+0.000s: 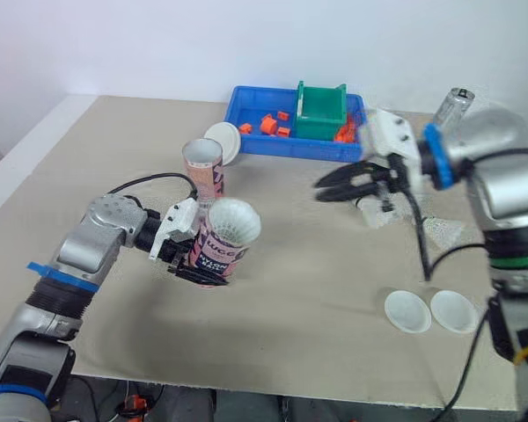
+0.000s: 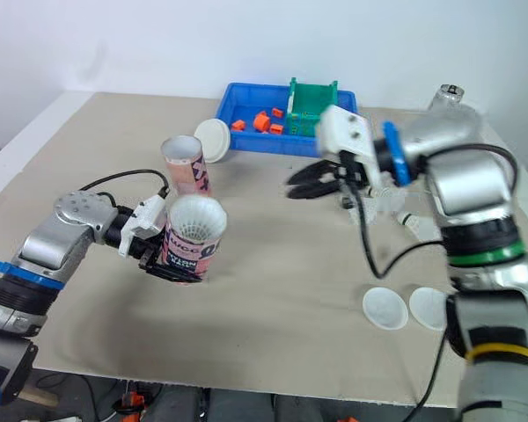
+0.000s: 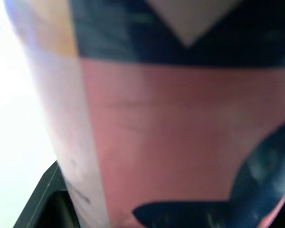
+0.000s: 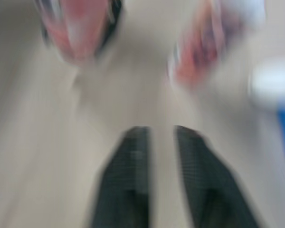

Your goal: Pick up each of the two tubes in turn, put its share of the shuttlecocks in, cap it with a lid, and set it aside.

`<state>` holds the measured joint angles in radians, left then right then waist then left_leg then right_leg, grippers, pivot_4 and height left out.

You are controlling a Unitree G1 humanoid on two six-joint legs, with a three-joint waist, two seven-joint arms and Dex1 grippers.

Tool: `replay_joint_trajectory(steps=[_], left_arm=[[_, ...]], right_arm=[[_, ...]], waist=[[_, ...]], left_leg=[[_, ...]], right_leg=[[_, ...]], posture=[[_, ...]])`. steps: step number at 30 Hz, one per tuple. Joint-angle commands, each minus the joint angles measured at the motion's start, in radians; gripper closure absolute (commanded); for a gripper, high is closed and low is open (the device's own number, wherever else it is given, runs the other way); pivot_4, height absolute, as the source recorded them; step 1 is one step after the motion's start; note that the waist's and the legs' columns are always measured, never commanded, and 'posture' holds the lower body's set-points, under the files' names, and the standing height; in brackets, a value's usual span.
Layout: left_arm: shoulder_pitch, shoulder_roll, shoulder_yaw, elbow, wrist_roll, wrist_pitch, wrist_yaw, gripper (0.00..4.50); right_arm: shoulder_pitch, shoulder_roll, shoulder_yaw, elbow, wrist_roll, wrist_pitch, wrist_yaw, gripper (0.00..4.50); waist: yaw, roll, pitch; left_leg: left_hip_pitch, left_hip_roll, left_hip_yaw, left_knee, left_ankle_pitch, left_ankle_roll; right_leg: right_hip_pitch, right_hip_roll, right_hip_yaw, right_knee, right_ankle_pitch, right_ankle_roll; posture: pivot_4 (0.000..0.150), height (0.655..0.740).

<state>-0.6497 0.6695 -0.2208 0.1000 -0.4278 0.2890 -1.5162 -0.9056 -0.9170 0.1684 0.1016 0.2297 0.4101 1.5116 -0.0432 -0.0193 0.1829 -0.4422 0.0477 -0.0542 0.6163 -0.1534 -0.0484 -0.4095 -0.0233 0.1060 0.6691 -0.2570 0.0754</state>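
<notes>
My left gripper (image 1: 196, 266) is shut on a pink and black tube (image 1: 218, 253), held tilted just above the table, with white shuttlecock feathers (image 1: 235, 221) bulging from its mouth. The tube's wall (image 3: 171, 142) sits close up in the left wrist view. A second tube (image 1: 202, 167) stands upright behind it with its top open. My right gripper (image 1: 320, 191) hovers nearly shut and empty to the right of both tubes, fingers (image 4: 128, 175) close together. Loose shuttlecocks (image 1: 444, 230) lie under the right arm. Two white lids (image 1: 407, 310) (image 1: 454, 310) lie near the front right edge, and a third lid (image 1: 224, 141) leans by the bin.
A blue bin (image 1: 255, 145) at the back holds orange parts and a green box (image 1: 321, 112). Bare table stretches between the held tube and the two front lids. Cables hang from both arms.
</notes>
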Motion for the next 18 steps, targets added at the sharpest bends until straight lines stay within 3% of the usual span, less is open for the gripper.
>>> replay_joint_trajectory(steps=[1,3,5,12,18], left_arm=[[0.028,-0.035,0.021,-0.052,-0.047,0.044,0.026,1.29],[0.041,-0.086,0.018,-0.053,-0.055,0.056,0.058,1.29],[0.05,-0.154,0.013,-0.034,-0.049,0.04,0.104,1.29],[0.081,-0.381,-0.111,0.146,0.14,-0.188,0.23,1.29],[0.071,-0.485,-0.135,0.255,0.203,-0.291,0.285,1.29]], right_arm=[[0.039,-0.064,-0.011,-0.001,-0.02,-0.036,0.039,1.59],[0.071,-0.11,0.01,0.048,-0.055,-0.078,0.073,0.66],[0.089,-0.154,0.032,0.108,-0.096,-0.137,0.095,0.22],[0.125,-0.201,0.095,0.197,-0.217,-0.279,0.097,0.22],[0.228,-0.285,0.038,0.106,-0.151,-0.26,0.103,0.22]], waist=[[-0.009,0.002,0.001],[-0.013,0.005,0.003],[-0.013,0.006,0.004],[-0.005,0.007,0.004],[-0.003,0.008,0.004]], left_leg=[[0.001,0.0,0.0,0.0,-0.001,0.001],[0.001,0.0,0.001,0.0,-0.002,0.003],[0.001,0.0,0.001,0.0,-0.002,0.003],[0.002,-0.001,0.005,0.002,-0.002,0.003],[0.003,-0.002,0.005,0.002,-0.001,0.002]], right_leg=[[0.0,0.0,0.0,0.0,-0.001,0.0],[-0.001,0.001,0.001,0.0,-0.001,0.001],[0.0,0.001,0.001,0.0,-0.002,0.002],[0.002,-0.001,0.005,-0.003,0.001,0.006],[0.003,-0.001,0.006,-0.003,0.002,0.006]], posture=[[0.15,0.7355],[0.15,0.7355],[0.15,0.7355],[0.15,0.7355],[0.15,0.7355]])
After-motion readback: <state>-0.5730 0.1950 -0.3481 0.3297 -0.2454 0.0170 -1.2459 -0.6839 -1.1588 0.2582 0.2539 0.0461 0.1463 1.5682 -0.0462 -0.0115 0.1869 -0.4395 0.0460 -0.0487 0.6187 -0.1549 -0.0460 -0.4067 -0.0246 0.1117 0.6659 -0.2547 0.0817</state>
